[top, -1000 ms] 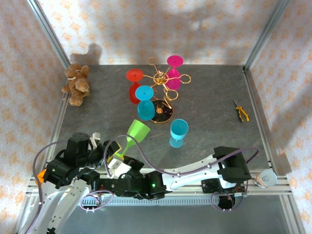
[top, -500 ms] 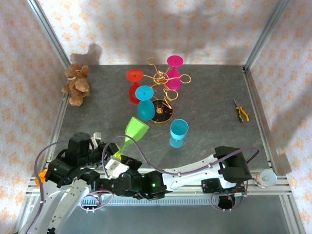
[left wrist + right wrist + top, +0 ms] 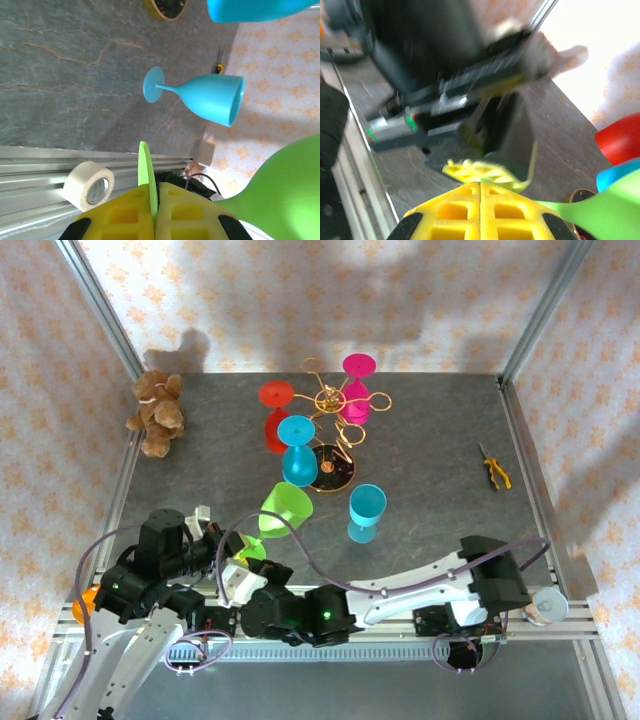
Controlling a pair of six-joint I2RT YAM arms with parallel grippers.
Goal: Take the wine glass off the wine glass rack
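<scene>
The gold wine glass rack [image 3: 335,400] stands at the back on its round black base [image 3: 332,468]. Red [image 3: 277,395], blue [image 3: 297,430] and magenta [image 3: 358,365] glasses hang from it. A green wine glass [image 3: 285,510] is off the rack near the table's front edge, roughly upright. My left gripper [image 3: 228,545] [image 3: 155,210] is shut on the thin green foot [image 3: 146,172]; the bowl [image 3: 285,195] bulges to the right. My right gripper [image 3: 252,565] [image 3: 480,185] is shut too, the foot's near rim [image 3: 527,170] at its tips and the stem [image 3: 580,210] beside it.
A second blue glass [image 3: 366,508] [image 3: 200,95] stands on the table right of the green one. A teddy bear [image 3: 156,412] sits at the back left, and pliers [image 3: 494,470] lie at the right. A tape roll [image 3: 545,608] [image 3: 90,186] rests on the front rail.
My left gripper has closed onto the green glass's foot. The glass has swung from a tilt to nearly upright, and the right arm's elbow has shifted right.
</scene>
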